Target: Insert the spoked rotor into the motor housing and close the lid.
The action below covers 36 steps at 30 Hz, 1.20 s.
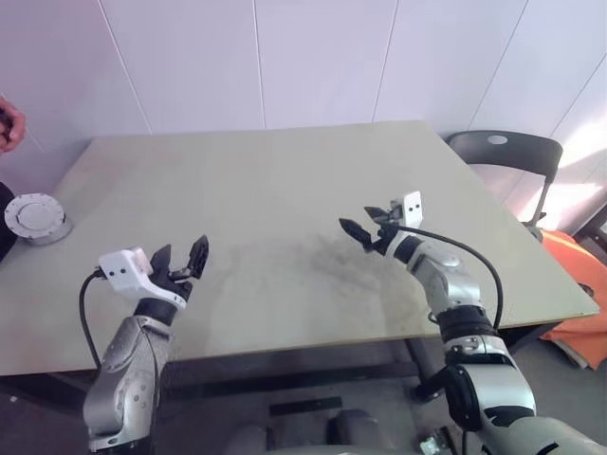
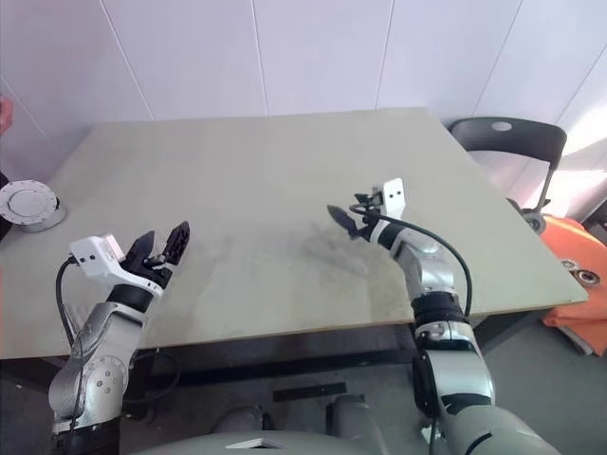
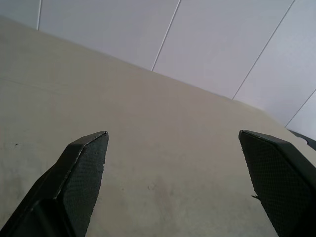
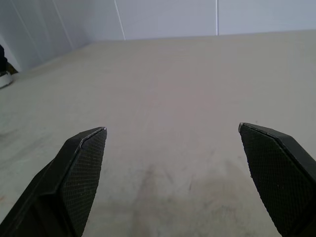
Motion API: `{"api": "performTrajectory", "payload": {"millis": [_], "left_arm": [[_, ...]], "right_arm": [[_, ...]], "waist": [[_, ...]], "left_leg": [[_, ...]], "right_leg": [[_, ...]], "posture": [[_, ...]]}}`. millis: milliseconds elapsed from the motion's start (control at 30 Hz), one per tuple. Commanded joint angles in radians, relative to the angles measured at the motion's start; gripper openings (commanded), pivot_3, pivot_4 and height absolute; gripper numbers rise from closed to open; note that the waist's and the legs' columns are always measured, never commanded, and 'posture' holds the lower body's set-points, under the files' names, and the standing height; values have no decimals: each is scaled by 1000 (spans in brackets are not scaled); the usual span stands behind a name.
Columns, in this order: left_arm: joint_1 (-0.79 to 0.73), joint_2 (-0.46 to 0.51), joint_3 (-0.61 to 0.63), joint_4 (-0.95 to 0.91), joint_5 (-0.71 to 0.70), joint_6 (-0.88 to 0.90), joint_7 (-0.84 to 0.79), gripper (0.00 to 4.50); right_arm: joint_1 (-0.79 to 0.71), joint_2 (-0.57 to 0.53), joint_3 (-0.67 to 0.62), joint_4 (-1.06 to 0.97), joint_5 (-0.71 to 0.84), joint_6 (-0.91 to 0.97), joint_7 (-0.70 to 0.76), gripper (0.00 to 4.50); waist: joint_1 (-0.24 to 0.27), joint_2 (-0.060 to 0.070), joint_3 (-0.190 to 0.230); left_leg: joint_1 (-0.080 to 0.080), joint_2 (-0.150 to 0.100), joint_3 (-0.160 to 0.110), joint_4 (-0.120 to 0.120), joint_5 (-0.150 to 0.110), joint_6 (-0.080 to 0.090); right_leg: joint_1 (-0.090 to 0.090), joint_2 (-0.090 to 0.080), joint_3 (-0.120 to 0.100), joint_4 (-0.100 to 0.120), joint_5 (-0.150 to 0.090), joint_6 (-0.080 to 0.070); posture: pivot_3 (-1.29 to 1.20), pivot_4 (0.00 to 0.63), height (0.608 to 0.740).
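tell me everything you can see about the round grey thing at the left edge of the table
The lid is a flat round grey disc with a pale silvery top and a small central hub. It lies flat on what looks like a low round base, so it appears closed. It sits at the far left edge of the table, well away from the left gripper and right gripper, both open. Nothing else touches it.

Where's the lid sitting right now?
The lid sits at the table's far left edge in the head views, well left of and beyond the open left gripper, below a person's hand at the picture's edge.
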Motion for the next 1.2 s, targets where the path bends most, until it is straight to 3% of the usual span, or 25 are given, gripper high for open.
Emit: {"api": "performTrajectory", "payload": {"millis": [33,1200], "left_arm": [[-11,5,10,-47,-5,-13,0,4500],[-52,-27,-9,-18,17,-52,-3,4500]], "right_arm": [[-5,-5,7,-59,9,3,11,4492],[-30,15,15,-47,-2,-5,-31,4492]], "waist": [[0,0,0],[0,0,0]], "left_leg": [[0,0,0,0,0,0],[0,-1,0,0,0,0]], "right_leg": [[0,0,0,0,0,0],[0,0,0,0,0,0]], "posture": [[0,0,740],[0,0,740]]}}
